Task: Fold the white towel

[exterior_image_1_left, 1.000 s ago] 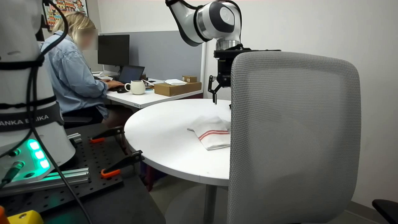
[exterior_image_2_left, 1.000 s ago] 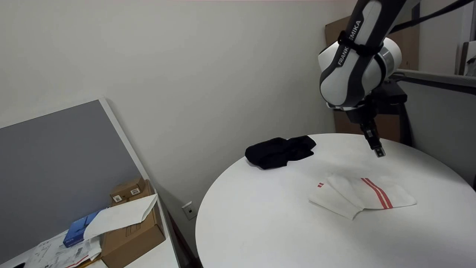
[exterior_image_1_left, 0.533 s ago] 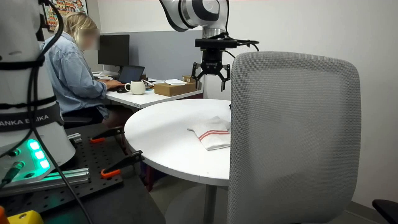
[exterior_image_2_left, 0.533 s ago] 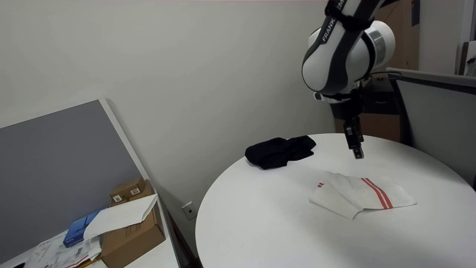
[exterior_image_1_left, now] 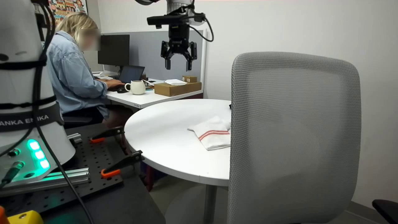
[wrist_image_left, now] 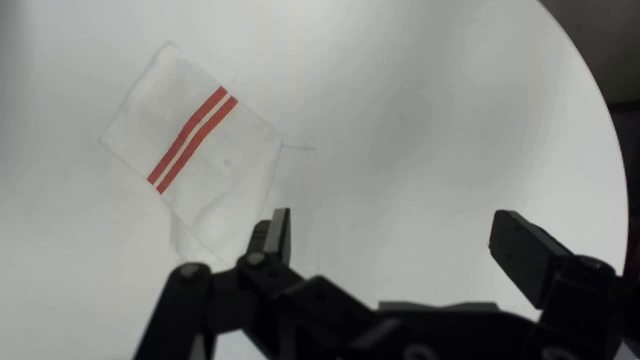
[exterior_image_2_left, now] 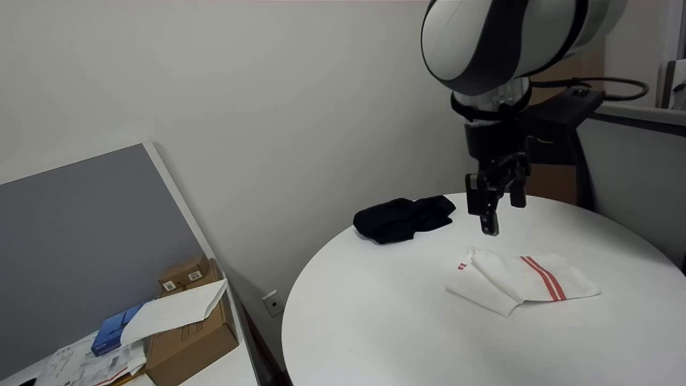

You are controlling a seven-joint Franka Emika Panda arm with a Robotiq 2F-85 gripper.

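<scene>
Hanging well above the round, smooth white tabletop (exterior_image_1_left: 161, 124), the black two-fingered claw (exterior_image_1_left: 178, 67) stands higher and farther left in an exterior view than half a second earlier. Its jaws are wide apart. In an exterior view, its fingers (exterior_image_2_left: 489, 224) now show side by side, where they overlapped before. The thin, red-striped white cloth towel (exterior_image_2_left: 514, 279) is unmoved: it lies on the tabletop, lower than the claw and apart from it.

Materials in an exterior view, left to right: the black fabric bundle (exterior_image_2_left: 404, 219) is matte and crumpled, near the tabletop's edge. The towel is flat and angular, in overlapping layers. Its left part carries a short double red mark; its right part is crossed by two parallel red stripes.

Surroundings in an exterior view, left to right: the white robot base (exterior_image_1_left: 18, 87), then two black-and-orange clamps (exterior_image_1_left: 122, 162) at the edge of a black perforated plate (exterior_image_1_left: 99, 152). A person in a light blue shirt (exterior_image_1_left: 71, 71) sits at a white desk (exterior_image_1_left: 136, 100) carrying a cream mug (exterior_image_1_left: 137, 87) and a flat brown cardboard box (exterior_image_1_left: 174, 89). At right, a grey mesh chair back (exterior_image_1_left: 293, 137) obstructs the view, hiding the right portion of tabletop and towel.
</scene>
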